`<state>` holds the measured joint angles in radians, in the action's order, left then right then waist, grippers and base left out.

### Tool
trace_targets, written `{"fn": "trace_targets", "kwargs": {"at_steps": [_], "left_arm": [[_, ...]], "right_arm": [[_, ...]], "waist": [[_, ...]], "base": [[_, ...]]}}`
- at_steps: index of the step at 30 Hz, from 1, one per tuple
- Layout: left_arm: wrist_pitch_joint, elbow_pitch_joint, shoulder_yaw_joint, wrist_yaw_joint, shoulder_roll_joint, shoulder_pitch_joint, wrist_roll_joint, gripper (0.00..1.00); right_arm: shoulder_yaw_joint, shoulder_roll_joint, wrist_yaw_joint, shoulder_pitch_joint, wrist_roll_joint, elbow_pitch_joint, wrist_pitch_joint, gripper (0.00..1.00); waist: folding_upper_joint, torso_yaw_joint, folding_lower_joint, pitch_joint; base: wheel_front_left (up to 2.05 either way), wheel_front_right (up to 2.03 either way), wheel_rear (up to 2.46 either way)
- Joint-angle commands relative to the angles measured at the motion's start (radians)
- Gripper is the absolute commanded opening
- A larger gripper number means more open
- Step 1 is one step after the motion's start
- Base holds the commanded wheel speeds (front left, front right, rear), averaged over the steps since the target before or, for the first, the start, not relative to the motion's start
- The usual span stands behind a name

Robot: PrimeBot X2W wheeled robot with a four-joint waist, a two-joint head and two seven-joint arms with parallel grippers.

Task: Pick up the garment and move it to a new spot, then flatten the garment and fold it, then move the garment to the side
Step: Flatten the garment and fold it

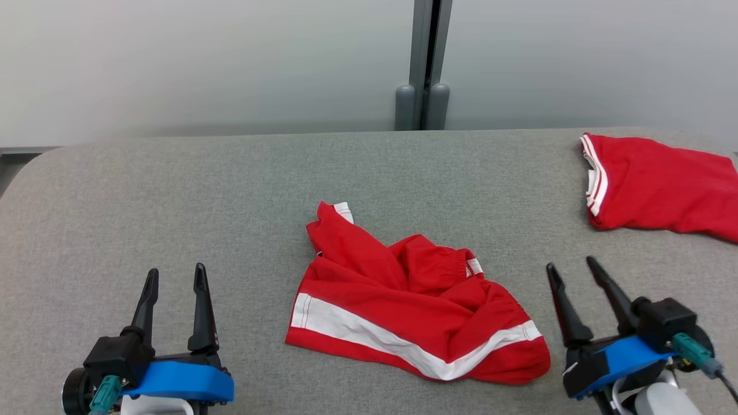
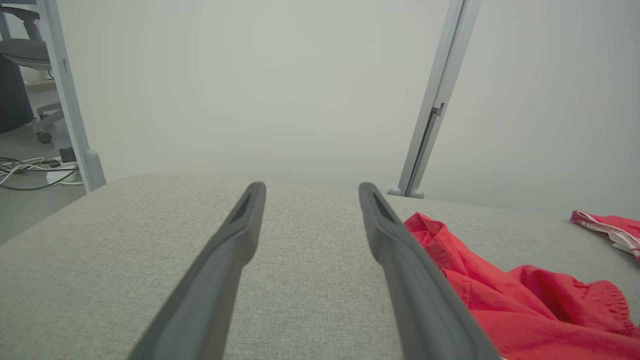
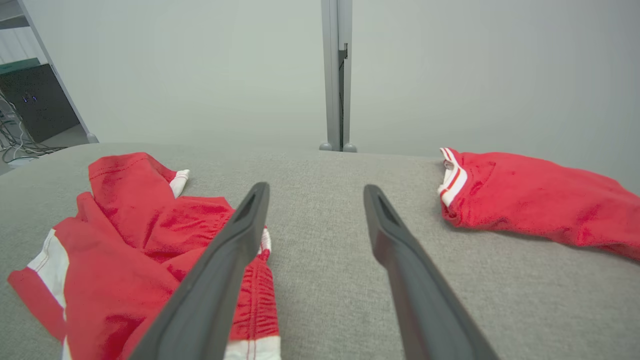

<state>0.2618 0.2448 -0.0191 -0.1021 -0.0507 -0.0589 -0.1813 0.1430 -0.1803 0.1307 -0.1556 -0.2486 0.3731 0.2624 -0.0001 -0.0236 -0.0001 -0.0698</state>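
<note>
The left gripper (image 1: 176, 270) and right gripper (image 1: 571, 263) are both spread wide and empty. To flatten the crumpled red shorts (image 1: 415, 305), they should probably pinch the opposite striped hem corners and pull gently apart.

Two red garments (image 1: 415, 305) (image 1: 657, 184), two grippers (image 1: 176, 270) (image 1: 571, 263), one grey table (image 1: 173, 190).

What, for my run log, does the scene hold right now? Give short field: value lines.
table: grey fabric top
shorts: red with a white stripe, crumpled at the centre, not held
second garment: red with white trim, far right, apart from the shorts
left gripper: fingers apart, empty, left of the shorts
right gripper: fingers apart, empty, right of the shorts
</note>
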Motion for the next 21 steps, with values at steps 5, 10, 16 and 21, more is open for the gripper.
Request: {"fn": "trace_targets", "kwargs": {"at_steps": [5, 10, 16, 21], "left_arm": [[0.004, -0.002, -0.009, 0.001, 0.000, 0.019, 0.007, 1.00], [0.004, 0.003, -0.017, -0.004, 0.000, 0.038, 0.018, 1.00], [0.004, 0.006, -0.025, -0.010, -0.001, 0.064, 0.043, 1.00], [0.004, -0.003, -0.032, -0.012, -0.006, 0.092, 0.065, 1.00]], "right_arm": [[-0.076, 0.024, 0.000, 0.004, 0.035, -0.082, 0.003, 1.00], [-0.091, 0.058, 0.000, 0.054, 0.069, -0.142, 0.003, 1.00], [-0.090, 0.095, 0.000, 0.127, 0.119, -0.190, 0.003, 1.00], [-0.093, 0.112, 0.000, 0.167, 0.128, -0.186, 0.003, 1.00]], "waist": [[0.0001, 0.015, 0.0001, 0.024], [0.0001, 0.021, 0.0001, 0.042], [0.0001, 0.027, 0.0001, 0.062], [0.0001, 0.037, 0.0001, 0.075]], "base": [[0.00, 0.00, 0.00], [0.00, 0.00, 0.00], [0.00, 0.00, 0.00], [0.00, 0.00, 0.00]]}}
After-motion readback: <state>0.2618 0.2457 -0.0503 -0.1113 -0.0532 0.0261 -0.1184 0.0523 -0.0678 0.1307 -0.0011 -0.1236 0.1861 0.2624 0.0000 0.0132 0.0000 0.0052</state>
